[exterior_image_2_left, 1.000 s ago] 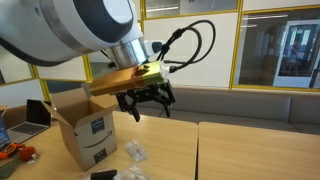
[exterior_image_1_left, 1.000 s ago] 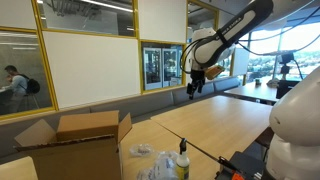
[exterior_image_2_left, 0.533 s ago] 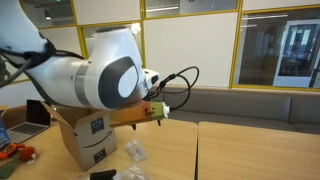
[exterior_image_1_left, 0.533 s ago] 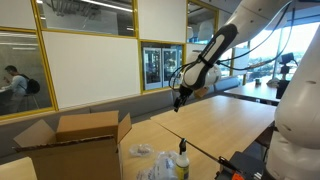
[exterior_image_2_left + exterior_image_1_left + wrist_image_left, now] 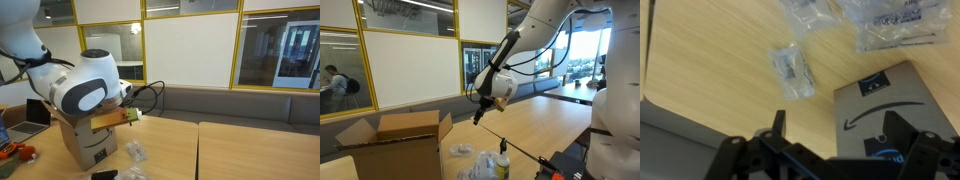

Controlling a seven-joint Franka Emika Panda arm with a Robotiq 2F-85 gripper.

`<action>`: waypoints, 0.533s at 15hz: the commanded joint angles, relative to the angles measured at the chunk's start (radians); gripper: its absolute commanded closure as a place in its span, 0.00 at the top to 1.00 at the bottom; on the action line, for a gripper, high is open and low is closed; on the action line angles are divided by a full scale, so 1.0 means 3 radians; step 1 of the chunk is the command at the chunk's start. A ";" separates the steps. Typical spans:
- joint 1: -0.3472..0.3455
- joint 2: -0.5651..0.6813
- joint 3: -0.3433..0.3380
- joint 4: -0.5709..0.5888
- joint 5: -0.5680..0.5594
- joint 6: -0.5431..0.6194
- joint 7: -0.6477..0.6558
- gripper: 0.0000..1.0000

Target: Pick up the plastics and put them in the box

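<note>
The brown cardboard box stands with its flaps up on the wooden table; it also shows in an exterior view and in the wrist view. The plastics, crinkly clear film pieces, lie beside it. In the wrist view one small piece lies apart and larger ones sit near the top edge. My gripper hangs open and empty in the air above the table, close to the box and the plastics. In an exterior view the arm's large joint hides part of the box.
A bottle with a black cap stands near the plastics. A laptop sits behind the box. A padded bench runs along the glass wall. A second table adjoins across a seam.
The arm has swung from high over the far part of the table down and toward the box and plastics. The gripper stayed open.
</note>
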 commanded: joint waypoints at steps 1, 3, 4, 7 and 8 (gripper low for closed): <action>-0.0075 0.0160 0.0227 0.0503 0.0596 -0.0335 -0.0892 1.00; -0.0168 0.0303 0.0384 0.0689 0.0913 -0.0436 -0.1360 1.00; -0.0235 0.0375 0.0453 0.0759 0.1057 -0.0486 -0.1597 1.00; -0.0543 0.0653 0.0685 0.0967 0.1474 -0.0635 -0.2333 1.00; -0.0663 0.0779 0.0765 0.1049 0.1618 -0.0685 -0.2567 1.00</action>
